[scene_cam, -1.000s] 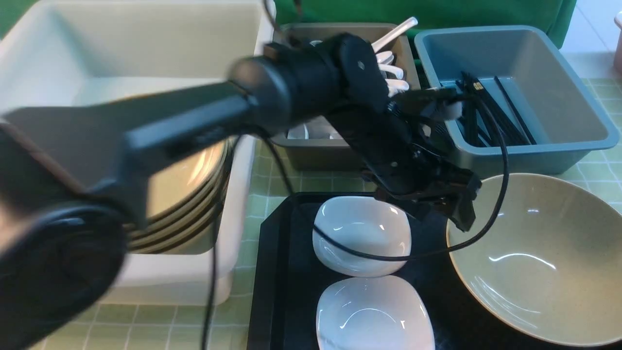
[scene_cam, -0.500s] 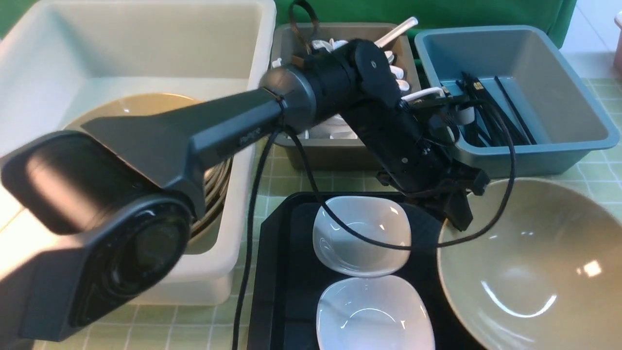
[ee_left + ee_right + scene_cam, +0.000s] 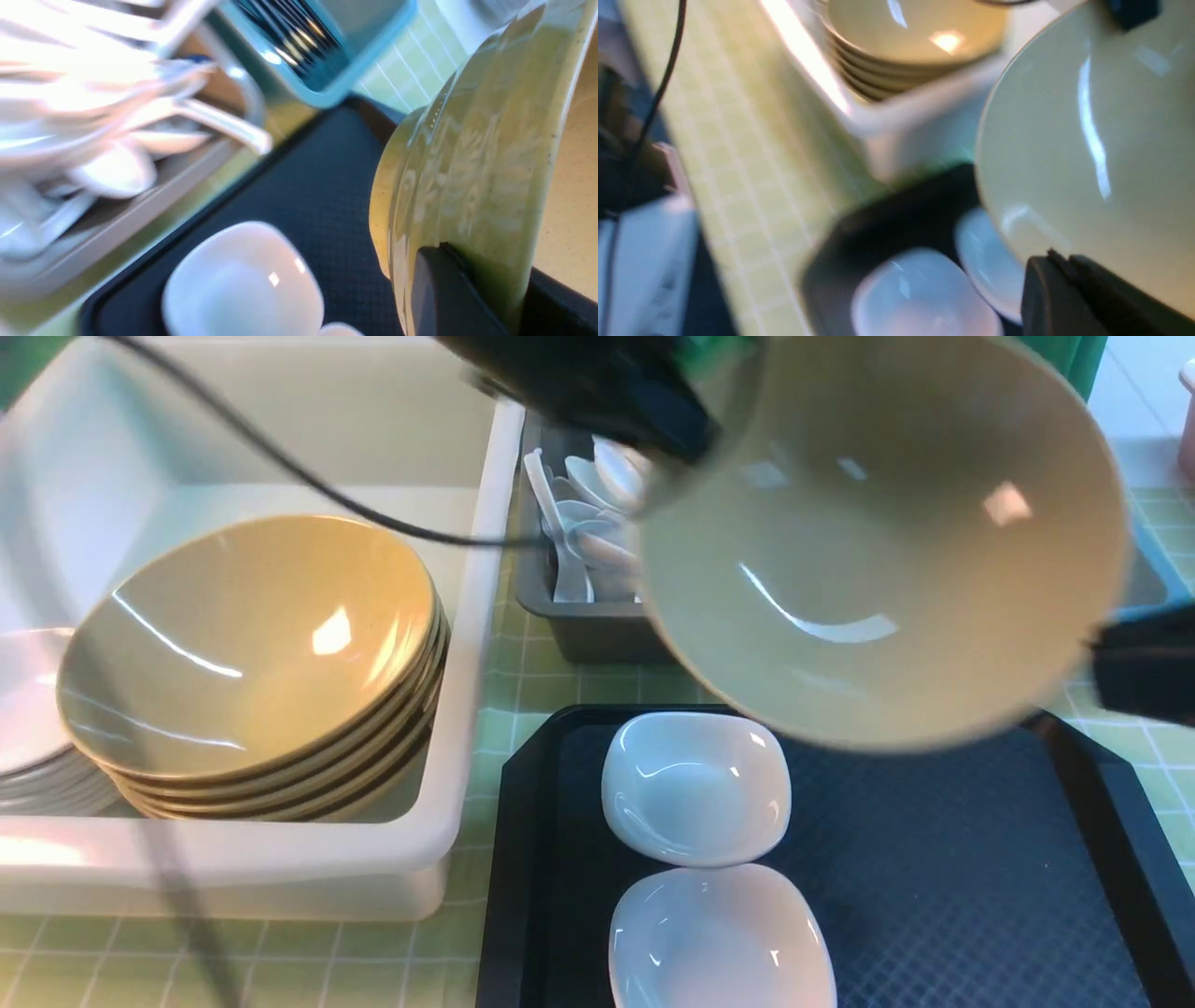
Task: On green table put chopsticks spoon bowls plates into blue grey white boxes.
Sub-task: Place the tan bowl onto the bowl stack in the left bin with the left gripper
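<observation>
A wide tan bowl (image 3: 887, 541) hangs tilted in the air above the black tray. My left gripper (image 3: 686, 439) is shut on its far rim; in the left wrist view its fingers (image 3: 439, 289) clamp the bowl's wall (image 3: 476, 140). My right gripper (image 3: 1134, 667) holds the near right rim and is shut on the bowl (image 3: 1087, 130) in the right wrist view. Two white plates (image 3: 695, 784) (image 3: 719, 938) lie on the tray. Several bowls (image 3: 252, 644) are stacked in the white box (image 3: 471, 616). Spoons (image 3: 588, 513) fill the grey box (image 3: 579, 630). Chopsticks (image 3: 294, 37) lie in the blue-grey box (image 3: 327, 88).
The black tray (image 3: 934, 896) lies on the green table (image 3: 560, 691) in front of the boxes. A stack of white plates (image 3: 28, 737) sits in the white box beside the bowls. A black cable (image 3: 280, 467) hangs over the white box.
The bowl has risen from low over the tray's right side to high over the grey and blue-grey boxes. My left arm swung up and its gripper closed on the rim.
</observation>
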You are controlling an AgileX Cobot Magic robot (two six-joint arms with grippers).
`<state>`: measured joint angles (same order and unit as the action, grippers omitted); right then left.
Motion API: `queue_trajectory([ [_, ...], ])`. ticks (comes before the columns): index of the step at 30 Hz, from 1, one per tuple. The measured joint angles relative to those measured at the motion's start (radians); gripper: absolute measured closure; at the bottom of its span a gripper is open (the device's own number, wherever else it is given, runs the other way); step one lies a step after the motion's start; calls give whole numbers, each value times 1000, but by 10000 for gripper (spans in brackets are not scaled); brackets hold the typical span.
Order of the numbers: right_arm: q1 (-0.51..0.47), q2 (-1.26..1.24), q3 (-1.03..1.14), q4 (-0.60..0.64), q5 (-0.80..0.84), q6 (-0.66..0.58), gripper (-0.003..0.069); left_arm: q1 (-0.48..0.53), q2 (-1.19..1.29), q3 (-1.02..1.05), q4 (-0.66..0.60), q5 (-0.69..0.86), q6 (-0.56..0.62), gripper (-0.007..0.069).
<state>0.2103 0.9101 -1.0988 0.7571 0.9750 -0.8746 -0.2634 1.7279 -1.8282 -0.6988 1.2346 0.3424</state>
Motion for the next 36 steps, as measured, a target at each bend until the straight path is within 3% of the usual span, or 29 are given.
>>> queue_trajectory([
  [2, 5, 28, -10, 28, 4, -24, 612, 55, -61, 67, -4, 0, -6, 607],
  [7, 114, 131, -62, 51, -12, -77, 603, 375, -299, 411, -20, 5, -14, 607],
  [12, 279, 208, -78, 54, -96, -89, 600, 769, -413, 632, -142, -20, 26, 607],
  [15, 341, 256, -78, 54, -114, -89, 598, 884, -426, 697, -204, -37, 42, 607],
  [21, 357, 283, -78, 51, -129, -91, 592, 899, -395, 731, -168, -74, 28, 607],
  [30, 357, 278, -78, 51, -140, -91, 580, 823, -375, 738, 66, -127, -143, 607],
  [36, 357, 278, -78, 51, -144, -90, 573, 812, -375, 738, 81, -136, -223, 602],
])
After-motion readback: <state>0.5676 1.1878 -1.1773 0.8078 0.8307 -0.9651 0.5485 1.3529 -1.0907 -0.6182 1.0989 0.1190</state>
